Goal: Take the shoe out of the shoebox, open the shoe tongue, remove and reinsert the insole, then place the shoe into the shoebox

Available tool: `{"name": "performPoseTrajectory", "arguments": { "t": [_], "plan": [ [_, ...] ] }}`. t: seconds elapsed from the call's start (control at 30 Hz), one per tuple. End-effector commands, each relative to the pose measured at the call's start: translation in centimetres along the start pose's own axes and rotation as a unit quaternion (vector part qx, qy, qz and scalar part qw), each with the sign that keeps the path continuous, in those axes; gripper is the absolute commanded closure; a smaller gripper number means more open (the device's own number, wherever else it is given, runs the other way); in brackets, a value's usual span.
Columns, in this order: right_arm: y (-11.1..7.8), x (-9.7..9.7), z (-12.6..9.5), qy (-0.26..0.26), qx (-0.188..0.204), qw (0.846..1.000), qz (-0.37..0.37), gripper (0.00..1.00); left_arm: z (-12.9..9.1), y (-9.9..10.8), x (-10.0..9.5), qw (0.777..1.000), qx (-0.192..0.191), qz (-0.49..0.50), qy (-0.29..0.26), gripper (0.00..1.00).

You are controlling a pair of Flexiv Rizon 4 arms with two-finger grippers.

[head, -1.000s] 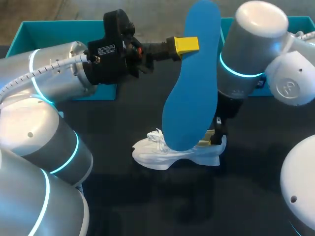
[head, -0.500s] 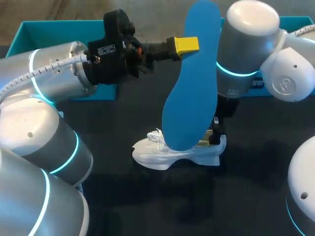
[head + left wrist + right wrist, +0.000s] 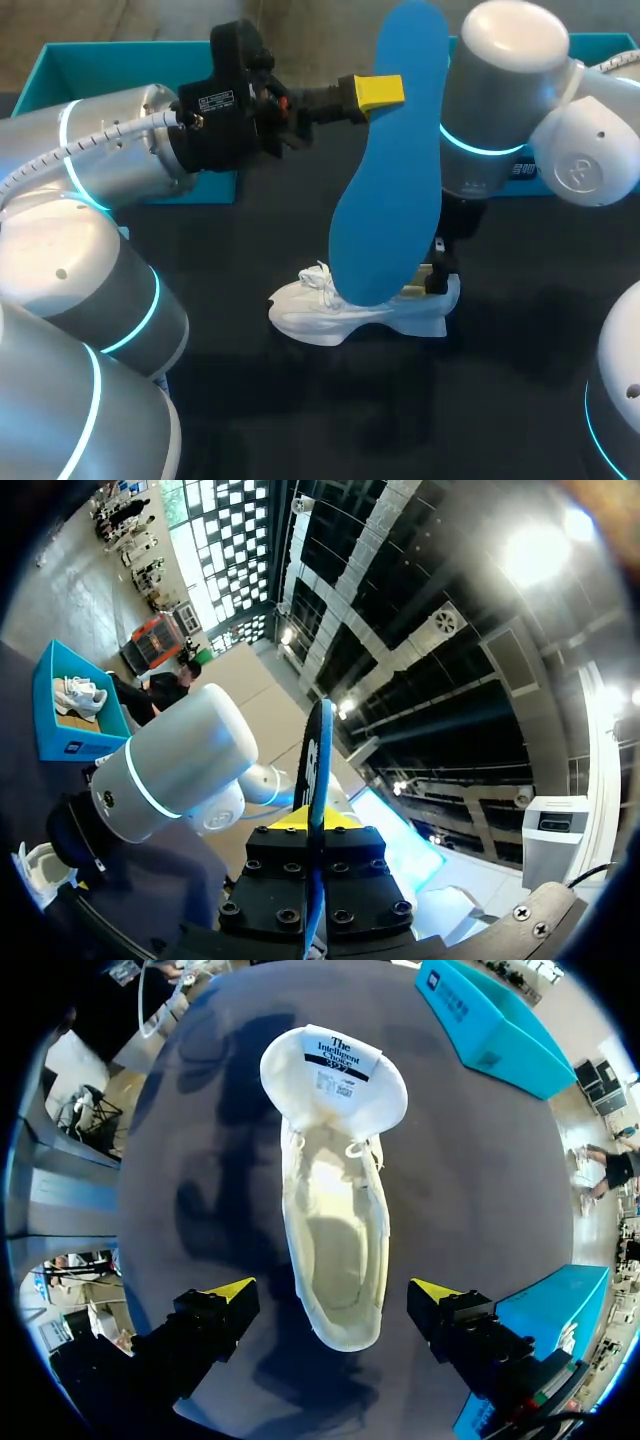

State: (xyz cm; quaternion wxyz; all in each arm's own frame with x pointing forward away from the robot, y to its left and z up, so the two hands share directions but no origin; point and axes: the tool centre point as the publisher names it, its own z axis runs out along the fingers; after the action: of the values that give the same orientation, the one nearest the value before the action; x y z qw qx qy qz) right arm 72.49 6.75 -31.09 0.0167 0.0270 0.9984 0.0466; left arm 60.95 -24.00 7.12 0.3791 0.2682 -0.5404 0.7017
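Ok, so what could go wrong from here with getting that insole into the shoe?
The left gripper pinches the insole near its upper end only, so the long free part may twist or slip as it goes in. The right gripper is open astride the heel of the shoe, not gripping it, so the shoe may slide or tip when pushed. The insole's lower end could also snag on the laces.

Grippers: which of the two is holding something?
The left gripper: it is shut on the blue insole, held upright. The right gripper hangs open over the white shoe, gripping nothing.
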Motion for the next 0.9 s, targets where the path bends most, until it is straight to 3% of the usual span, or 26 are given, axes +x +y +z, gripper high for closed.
{"name": "performPoseTrajectory", "arguments": {
  "t": [0.03, 0.27, 0.6, 0.9],
  "plan": [
    [-0.1, 0.1, 0.0, -0.001, 0.000, 1.000, 0.000, 0.00, 0.1, 0.6, 0.6, 0.998, 0.061, 0.000, -0.001, 1.00],
    [0.3, -0.4, -0.5, 0.001, 0.006, 1.000, 0.000, 0.00, 0.1, 0.6, 0.6, 0.998, 0.061, 0.000, -0.001, 1.00],
    [0.5, -1.4, -1.0, -0.002, 0.048, 0.999, 0.023, 0.00, 0.1, 0.6, 0.6, 0.998, 0.061, 0.000, -0.001, 1.00],
    [2.7, -2.8, 0.4, -0.005, 0.056, 0.998, 0.017, 0.00, 0.1, 0.6, 0.6, 0.998, 0.061, 0.000, -0.001, 1.00]
  ]
}}
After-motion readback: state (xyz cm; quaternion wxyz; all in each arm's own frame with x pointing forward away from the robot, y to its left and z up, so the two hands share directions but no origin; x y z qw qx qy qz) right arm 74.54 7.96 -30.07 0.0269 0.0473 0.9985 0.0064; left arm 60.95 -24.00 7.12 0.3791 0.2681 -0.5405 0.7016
